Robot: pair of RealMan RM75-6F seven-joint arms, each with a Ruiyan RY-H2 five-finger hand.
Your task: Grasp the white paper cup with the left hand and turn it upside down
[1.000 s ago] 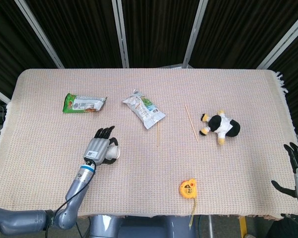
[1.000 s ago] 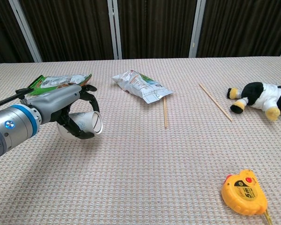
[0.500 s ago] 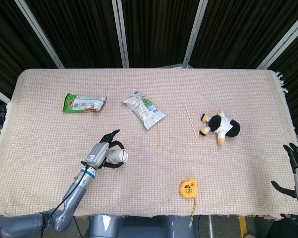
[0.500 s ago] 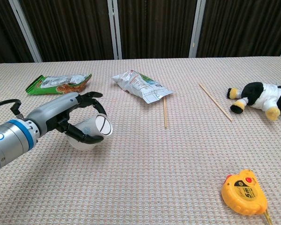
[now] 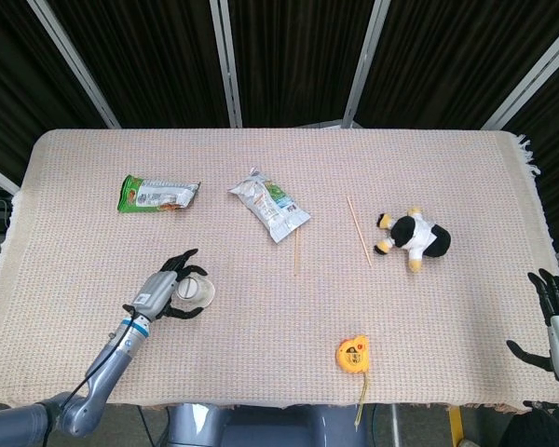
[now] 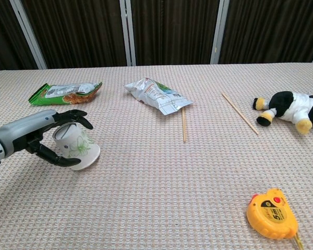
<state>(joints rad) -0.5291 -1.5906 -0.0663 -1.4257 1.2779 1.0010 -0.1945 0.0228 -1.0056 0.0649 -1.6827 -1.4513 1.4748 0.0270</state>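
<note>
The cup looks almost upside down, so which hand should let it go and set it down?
Left. The left hand already holds the cup on the table; the right hand hangs open at the right edge.

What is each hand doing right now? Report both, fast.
Left hand: holding the white paper cup, which is tilted, wide end down on the table.
Right hand: open, fingers spread, holding nothing.

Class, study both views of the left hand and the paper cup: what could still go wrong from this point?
1. The white paper cup sits tilted, base up, in the left hand; released now, it may tip and roll.
2. The fingers wrap thin paper, so extra squeeze could crush it.
3. Pulling away sideways might drag the cup across the woven cloth.
</note>
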